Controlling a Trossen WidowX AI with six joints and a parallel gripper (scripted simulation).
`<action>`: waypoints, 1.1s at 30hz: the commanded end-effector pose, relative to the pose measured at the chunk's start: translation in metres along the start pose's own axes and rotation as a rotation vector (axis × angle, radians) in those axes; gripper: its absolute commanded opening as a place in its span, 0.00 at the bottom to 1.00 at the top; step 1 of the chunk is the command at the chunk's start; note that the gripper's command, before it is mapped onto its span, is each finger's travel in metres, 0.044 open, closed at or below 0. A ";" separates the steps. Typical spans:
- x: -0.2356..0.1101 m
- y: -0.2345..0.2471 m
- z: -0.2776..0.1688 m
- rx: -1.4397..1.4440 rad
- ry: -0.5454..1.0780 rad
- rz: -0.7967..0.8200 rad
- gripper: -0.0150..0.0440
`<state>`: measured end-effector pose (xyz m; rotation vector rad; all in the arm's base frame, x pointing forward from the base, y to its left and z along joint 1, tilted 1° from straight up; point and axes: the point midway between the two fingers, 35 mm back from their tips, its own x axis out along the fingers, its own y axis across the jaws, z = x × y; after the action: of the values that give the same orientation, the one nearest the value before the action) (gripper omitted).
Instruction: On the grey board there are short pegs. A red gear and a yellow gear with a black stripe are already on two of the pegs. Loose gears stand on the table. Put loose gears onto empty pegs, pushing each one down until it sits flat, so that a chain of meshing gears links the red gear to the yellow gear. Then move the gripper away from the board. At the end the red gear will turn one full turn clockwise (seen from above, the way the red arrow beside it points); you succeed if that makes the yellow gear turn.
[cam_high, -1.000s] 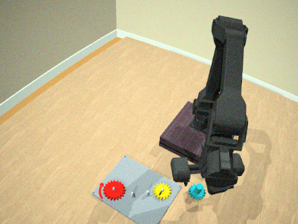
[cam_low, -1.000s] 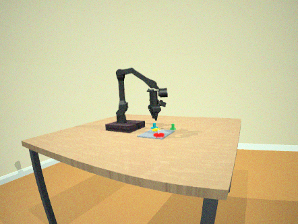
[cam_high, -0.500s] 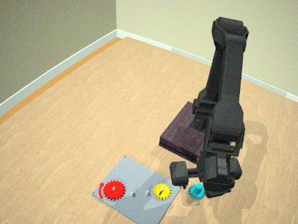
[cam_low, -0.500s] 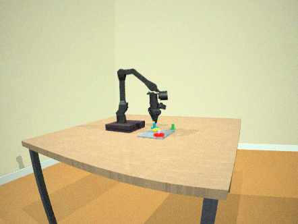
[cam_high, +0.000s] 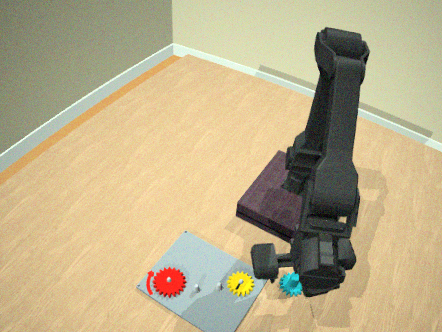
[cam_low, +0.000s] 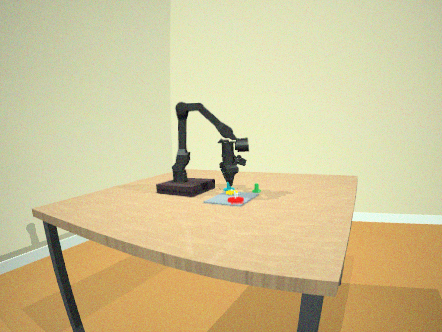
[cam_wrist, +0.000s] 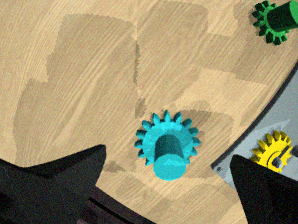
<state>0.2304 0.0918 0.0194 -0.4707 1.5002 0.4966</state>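
The grey board (cam_high: 192, 252) (cam_low: 214, 201) holds a red gear (cam_high: 162, 286) (cam_low: 235, 200) and a striped yellow gear (cam_high: 233, 284) (cam_wrist: 270, 146) on pegs. Between them stand two bare pegs, one peg (cam_high: 196, 288) nearer the red gear and one peg (cam_high: 219, 287) nearer the yellow. A loose cyan gear (cam_high: 286, 285) (cam_wrist: 167, 126) with an upright knob stands on the table beside the board's yellow-gear end. A smaller green gear (cam_low: 256, 189) (cam_wrist: 272, 22) stands farther off, hidden in the top view. My gripper (cam_wrist: 170, 157) (cam_low: 230, 185) is open and empty, pointing down over the cyan gear, its fingertips on either side of the knob in the wrist view.
The arm's dark base block (cam_high: 265, 200) (cam_low: 186, 187) lies behind the board. A curved red arrow (cam_high: 149, 283) is beside the red gear. The yellow gear and the board's corner are close to one finger in the wrist view.
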 end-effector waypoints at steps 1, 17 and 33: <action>0.003 0.001 -0.001 -0.002 0.006 0.004 1.00; 0.003 0.001 -0.001 -0.002 0.006 0.004 0.38; -0.008 0.000 0.003 -0.002 0.006 0.004 0.25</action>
<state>0.2281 0.0916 0.0199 -0.4716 1.5172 0.4994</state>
